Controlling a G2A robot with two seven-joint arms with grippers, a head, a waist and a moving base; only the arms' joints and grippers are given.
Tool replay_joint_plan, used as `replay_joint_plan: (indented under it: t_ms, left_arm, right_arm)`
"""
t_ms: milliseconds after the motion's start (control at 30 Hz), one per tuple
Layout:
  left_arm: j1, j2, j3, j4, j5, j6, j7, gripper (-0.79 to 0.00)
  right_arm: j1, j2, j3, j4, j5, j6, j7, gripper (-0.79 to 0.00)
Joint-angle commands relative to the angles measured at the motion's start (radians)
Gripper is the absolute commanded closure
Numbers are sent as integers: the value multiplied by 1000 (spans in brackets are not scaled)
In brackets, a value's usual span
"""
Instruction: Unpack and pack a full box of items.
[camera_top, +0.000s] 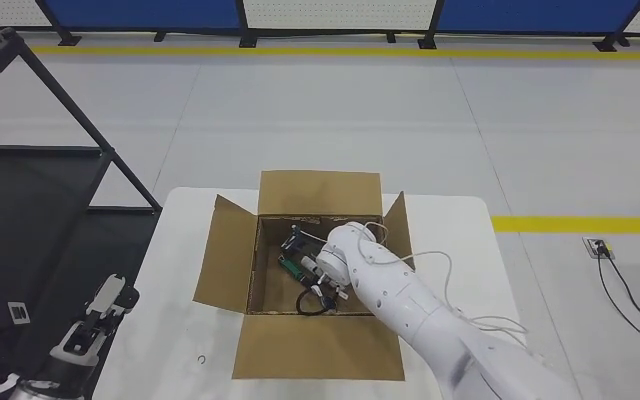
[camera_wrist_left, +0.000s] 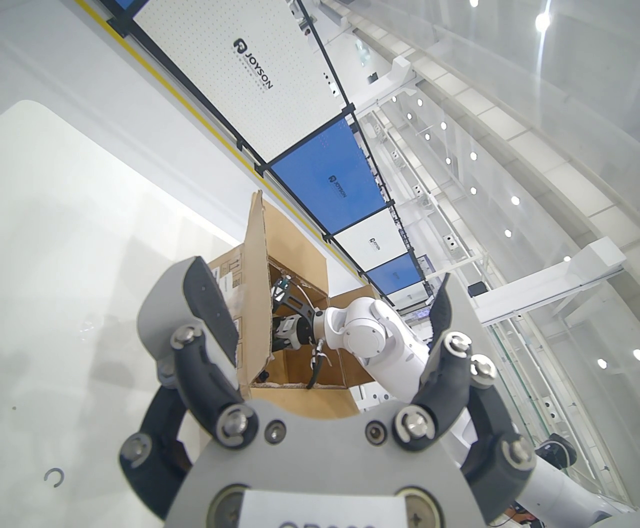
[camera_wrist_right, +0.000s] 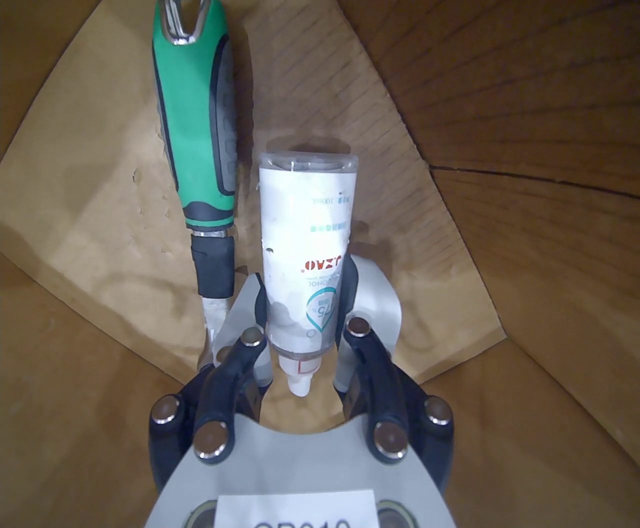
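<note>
One open brown cardboard box (camera_top: 320, 190) sits mid white table (camera_top: 180, 260). On its floor, toward the left wall, lie one clear plastic bottle with a white label (camera_wrist_right: 307, 240) and one green-and-grey handled tool (camera_wrist_right: 197, 115). Both lie flat, long axes parallel, just beside each other. The bottle's nozzle points at the wrist, base away. The right gripper (camera_wrist_right: 306, 295) fingers appear clamped on its nozzle end. The left gripper (camera_wrist_left: 320, 295) is spread wide, holding nothing, off the table's near left edge.
</note>
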Motion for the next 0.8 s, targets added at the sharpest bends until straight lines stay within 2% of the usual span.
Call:
replay_joint_plan:
  t_ms: [0, 100, 167, 400, 567, 767]
  left_arm:
    - [0, 0, 0, 0, 0, 0, 0, -785]
    - [0, 0, 0, 0, 0, 0, 0, -785]
    - [0, 0, 0, 0, 0, 0, 0, -785]
    - [0, 0, 0, 0, 0, 0, 0, -785]
    - [0, 0, 0, 0, 0, 0, 0, -785]
    - [0, 0, 0, 0, 0, 0, 0, -785]
  right_arm:
    - [6, -1, 9, 5, 4, -17, -11, 0]
    - [13, 2, 27, -1, 12, -51, -23, 0]
    - [14, 10, 44, -18, 30, -113, -34, 0]
    - [-1, 67, 108, -146, 6, -175, -60, 0]
    - [-62, 139, 194, -371, -47, -132, -12, 0]
    - [-234, 247, 370, -788, -142, -37, 155, 0]
